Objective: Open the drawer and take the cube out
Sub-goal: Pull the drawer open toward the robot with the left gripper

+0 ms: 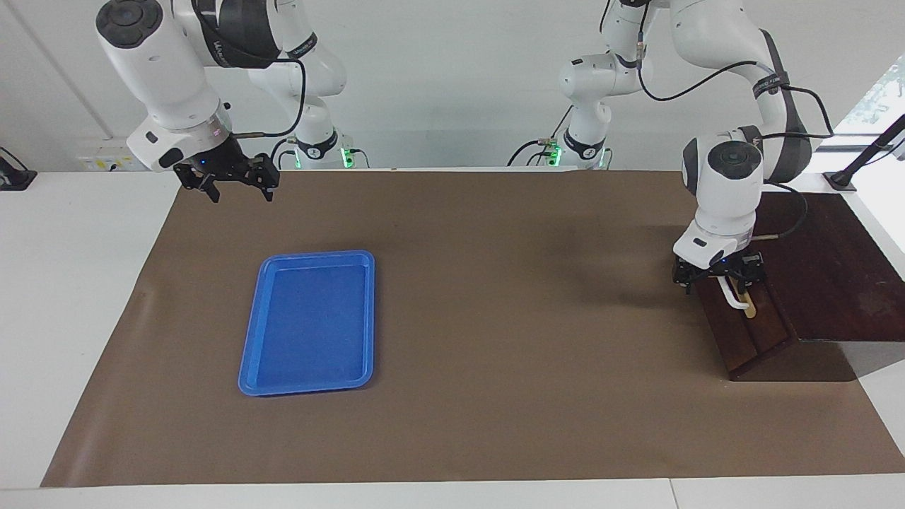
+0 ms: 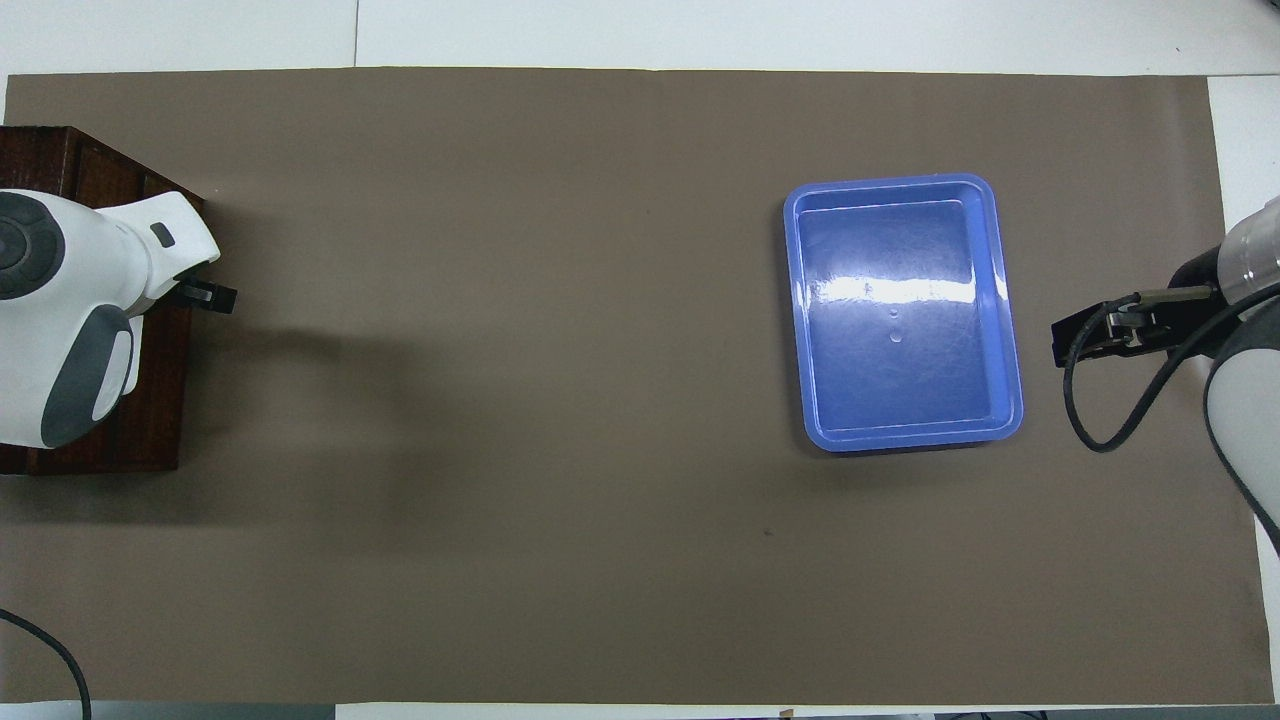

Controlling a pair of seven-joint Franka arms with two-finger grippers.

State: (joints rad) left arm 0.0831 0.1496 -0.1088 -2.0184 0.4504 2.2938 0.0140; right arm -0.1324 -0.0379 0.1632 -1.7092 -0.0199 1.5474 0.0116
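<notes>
The dark-brown wooden drawer sits shut at the left arm's end of the table, its front face sloping up toward the camera in the facing view. My left gripper is down at the drawer front, open, its fingers straddling the white bar handle. Only the handle's lower end shows below the fingers. In the overhead view the left wrist covers most of the drawer, and one black finger sticks out past it. The cube is hidden. My right gripper waits open in the air over the mat's end.
A flat blue tray lies with nothing in it on the brown mat toward the right arm's end, also seen from overhead as the tray. The right gripper hangs beside it. White tabletop borders the mat.
</notes>
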